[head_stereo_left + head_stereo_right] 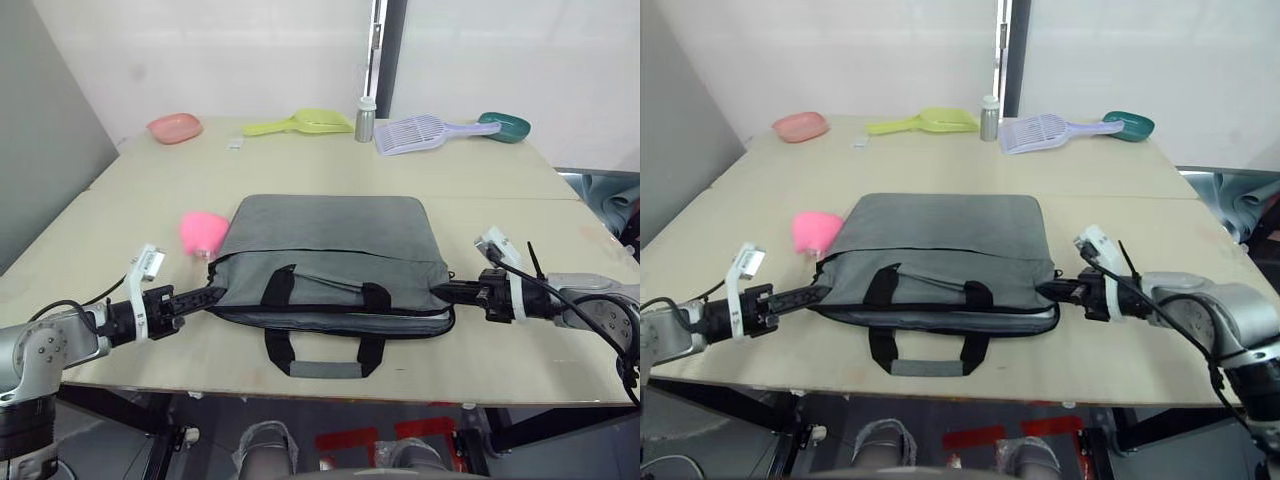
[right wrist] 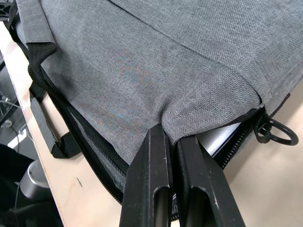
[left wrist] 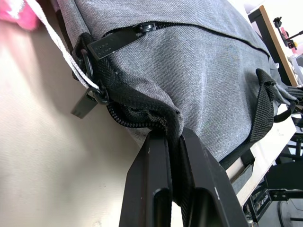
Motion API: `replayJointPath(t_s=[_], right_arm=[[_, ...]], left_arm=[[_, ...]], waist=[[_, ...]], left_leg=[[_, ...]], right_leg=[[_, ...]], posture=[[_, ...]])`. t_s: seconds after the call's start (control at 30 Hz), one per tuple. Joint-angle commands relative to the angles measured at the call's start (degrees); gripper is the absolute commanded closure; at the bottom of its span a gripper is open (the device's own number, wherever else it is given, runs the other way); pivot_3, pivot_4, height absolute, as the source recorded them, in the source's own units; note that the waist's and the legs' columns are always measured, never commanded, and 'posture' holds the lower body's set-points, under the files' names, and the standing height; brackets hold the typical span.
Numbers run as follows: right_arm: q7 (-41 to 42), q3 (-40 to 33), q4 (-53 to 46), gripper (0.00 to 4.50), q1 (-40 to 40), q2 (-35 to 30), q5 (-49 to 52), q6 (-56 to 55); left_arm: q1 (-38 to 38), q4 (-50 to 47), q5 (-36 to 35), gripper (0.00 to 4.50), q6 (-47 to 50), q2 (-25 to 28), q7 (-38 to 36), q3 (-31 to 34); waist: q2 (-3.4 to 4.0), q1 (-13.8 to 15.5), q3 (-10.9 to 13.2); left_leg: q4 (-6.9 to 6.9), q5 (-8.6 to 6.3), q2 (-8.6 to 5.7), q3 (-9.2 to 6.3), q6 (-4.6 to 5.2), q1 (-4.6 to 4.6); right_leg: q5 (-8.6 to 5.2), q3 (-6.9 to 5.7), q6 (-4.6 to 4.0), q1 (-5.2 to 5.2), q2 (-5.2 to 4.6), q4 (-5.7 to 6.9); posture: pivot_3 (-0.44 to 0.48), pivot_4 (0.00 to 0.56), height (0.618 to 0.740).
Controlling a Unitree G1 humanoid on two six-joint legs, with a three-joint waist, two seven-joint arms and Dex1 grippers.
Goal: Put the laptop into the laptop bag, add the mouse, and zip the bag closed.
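Pinched between the fingers of the left gripper [image 3: 173, 135] is the black zipper edge at one end of the laptop bag [image 1: 330, 250]; the grey flap at the opposite end is clamped by the right gripper [image 2: 171, 135]. A silver laptop [image 2: 225, 137] is seen inside the gaping mouth. Bare table [image 1: 130, 200] is left around the bag, except where a pink plush [image 1: 203, 230] lies against its left edge.

Quick tally from where I'm standing: one grey laptop bag [image 1: 325, 250] with two black strap handles, one fuzzy pink plush [image 1: 202, 232], one pink dish [image 1: 174, 127], one yellow-green scoop [image 1: 298, 123], one lavender slotted scoop [image 1: 420, 132], one dark green scoop [image 1: 505, 126], one small metal bottle [image 1: 366, 119]. Two grippers, left [image 1: 212, 295] and right [image 1: 447, 291].
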Motion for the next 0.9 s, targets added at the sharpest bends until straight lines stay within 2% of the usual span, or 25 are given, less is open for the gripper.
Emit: replayJointPath(t_s=[0.03, 0.17, 0.4, 0.63, 0.73, 0.9], right_arm=[[2.95, -4.81, -3.51, 4.48, 1.32, -1.4, 0.87, -0.27], [4.31, -7.52, -5.97, 4.48, 5.0, -2.04, 1.32, 0.03], [4.74, -8.48, -5.12, 4.48, 5.62, -1.45, -0.61, -0.37], [5.75, -8.3, -5.45, 4.48, 5.58, -1.34, -1.5, 0.27], [5.76, -7.99, -5.64, 4.48, 5.71, -1.06, -1.98, 0.35], [6.65, -8.32, -6.13, 4.48, 6.42, -1.35, -2.27, 0.66]], left_arm=[[-1.41, -2.7, -3.12, 4.5, -1.09, -0.54, -0.73, -2.26], [-1.59, -3.37, -5.07, 4.5, -0.13, -0.56, -1.32, -2.78], [0.33, -6.22, -8.65, 4.5, 1.63, -0.75, -1.17, -3.54], [3.21, -8.58, -12.18, 4.5, 3.33, 1.23, -1.58, -2.04], [5.48, -9.54, -12.67, 4.5, 2.8, 2.79, -2.35, -2.51], [4.46, -3.66, -8.5, 4.5, -1.09, 3.54, -0.81, -4.01]], waist=[[0.0, 0.14, 0.0], [0.0, -0.07, 0.0], [0.0, -0.35, 0.0], [0.0, -0.58, 0.0], [0.0, -0.8, 0.0], [0.02, -0.72, -0.01]], left_leg=[[0.0, 0.0, 0.0, 0.0, 0.01, 0.0], [-0.03, 0.0, 0.01, 0.02, 0.02, 0.01], [-0.01, 0.0, 0.01, 0.07, 0.03, 0.06], [-0.03, 0.0, 0.02, 0.09, 0.04, 0.05], [-0.05, -0.01, 0.03, 0.11, 0.03, 0.05], [-0.04, -0.01, 0.02, 0.13, 0.03, 0.11]], right_leg=[[0.0, 0.0, 0.0, 0.0, -0.01, 0.0], [0.0, 0.01, 0.0, -0.02, 0.01, 0.0], [0.0, 0.07, -0.01, -0.02, 0.01, 0.03], [0.0, 0.08, -0.01, -0.05, 0.02, 0.0], [0.0, 0.09, -0.01, -0.06, 0.03, -0.01], [0.0, 0.15, -0.01, -0.03, 0.03, 0.01]], posture=[[0.0, 0.15, 0.74], [0.0, 0.15, 0.74], [0.0, 0.15, 0.74], [0.0, 0.15, 0.74], [0.0, 0.15, 0.74], [0.0, 0.15, 0.74]])
